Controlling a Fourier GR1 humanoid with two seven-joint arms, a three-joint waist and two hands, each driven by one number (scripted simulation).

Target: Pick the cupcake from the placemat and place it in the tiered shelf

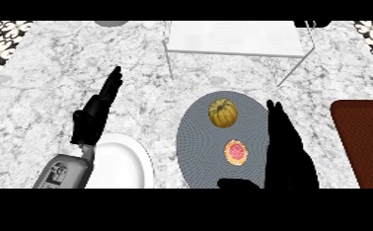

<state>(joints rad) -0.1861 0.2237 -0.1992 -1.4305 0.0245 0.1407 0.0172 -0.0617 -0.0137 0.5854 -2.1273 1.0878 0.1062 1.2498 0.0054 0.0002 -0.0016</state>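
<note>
- Right now the cupcake (235, 152) is sitting on the round grey placemat (200, 141), on its lower right part, untouched by either hand.
- A yellow-orange gourd-like fruit (223, 112) is lying on the placemat too, just above the cupcake and apart from it.
- The right hand (285, 146) is hovering over the placemat's right edge, just beside the cupcake, fingers (275, 111) straight and pressed together, thumb sticking out toward the mat's lower edge.
- The left hand (94, 114) is resting well left of the placemat, fingers straight, holding nothing.
- A white plate (124, 163) is lying just left of the placemat.
- The tiered shelf (237, 40) is standing on the counter (44, 77) beyond the placemat.
- A dark brown board (354, 136) is showing to the placemat's right.
</note>
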